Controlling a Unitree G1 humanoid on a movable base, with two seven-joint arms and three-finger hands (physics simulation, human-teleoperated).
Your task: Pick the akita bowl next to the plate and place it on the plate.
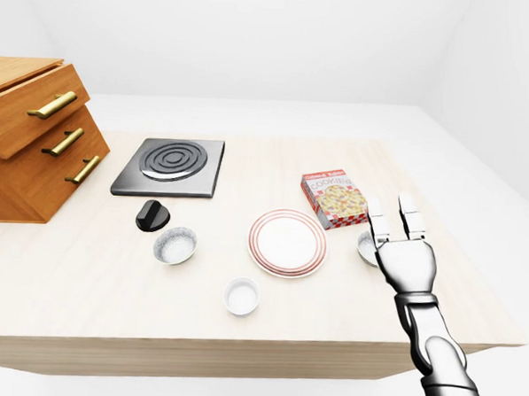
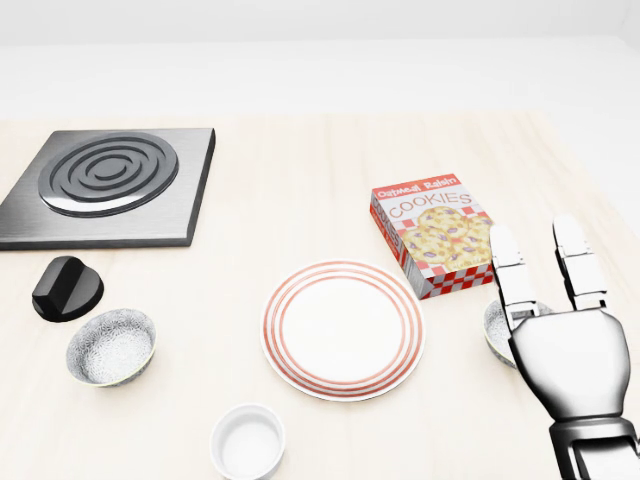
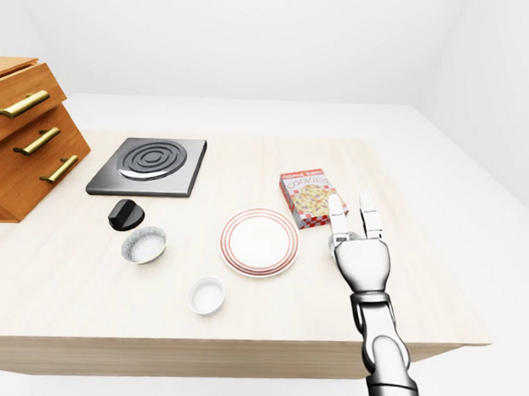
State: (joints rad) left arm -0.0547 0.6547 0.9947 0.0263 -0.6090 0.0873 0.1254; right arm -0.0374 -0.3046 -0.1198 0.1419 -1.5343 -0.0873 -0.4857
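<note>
Two fingers (image 2: pixel 508 265) of right hand (image 2: pixel 566 352) extended, spread apart, akita bowl (image 2: pixel 496 326) partly hidden beneath, beside plate (image 2: pixel 343 330)

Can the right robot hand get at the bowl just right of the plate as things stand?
Probably yes: the open right robot hand hangs right at the bowl, with nothing lying between them.

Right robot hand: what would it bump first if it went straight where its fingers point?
Probably the cookies box, just beyond the right robot hand's fingertips; depth is unclear, so it might pass beside it.
</note>
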